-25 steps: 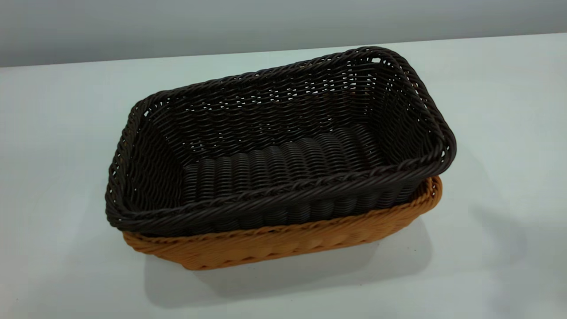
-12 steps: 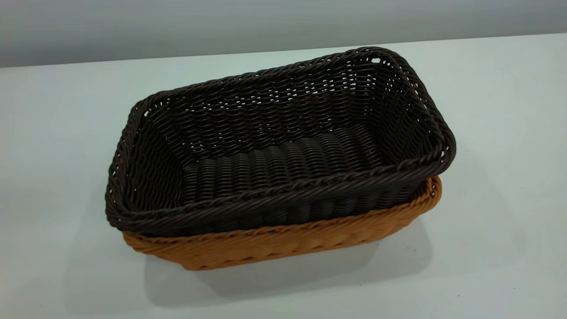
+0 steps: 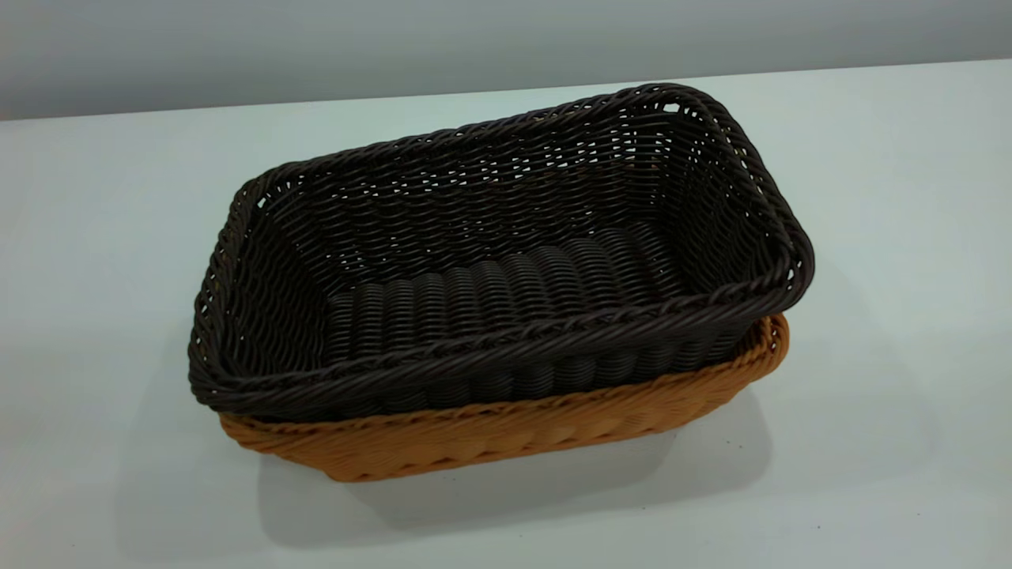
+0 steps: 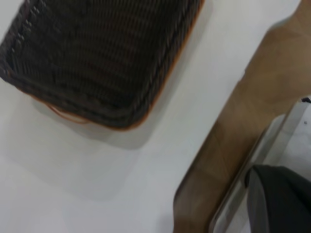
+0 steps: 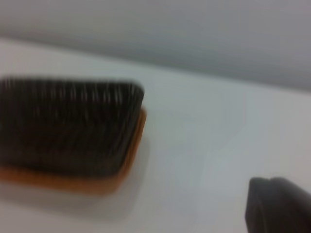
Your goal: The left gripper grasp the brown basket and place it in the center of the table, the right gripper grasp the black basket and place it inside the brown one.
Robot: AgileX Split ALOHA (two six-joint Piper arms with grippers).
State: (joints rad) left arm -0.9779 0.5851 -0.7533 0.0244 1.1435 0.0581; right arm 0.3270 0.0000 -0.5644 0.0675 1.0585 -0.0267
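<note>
The black basket (image 3: 490, 261) sits nested inside the brown basket (image 3: 506, 431) in the middle of the white table (image 3: 870, 237); only the brown one's near wall and rim show beneath it. Neither arm appears in the exterior view. In the left wrist view the stacked black basket (image 4: 97, 53) and the orange rim of the brown basket (image 4: 65, 114) lie well away from a dark part of my left gripper (image 4: 279, 199). The right wrist view shows the black basket (image 5: 68, 126) over the brown basket (image 5: 63, 183), far from a dark corner of my right gripper (image 5: 277, 206). Nothing is held.
A brown wooden border (image 4: 238, 126) and a metal rail (image 4: 262, 155) run along the table's side below the left gripper. A grey wall (image 3: 395, 39) stands behind the table's far edge. White tabletop surrounds the baskets on all sides.
A faint shadow on the table at the right has faded away. The two baskets have not moved.
</note>
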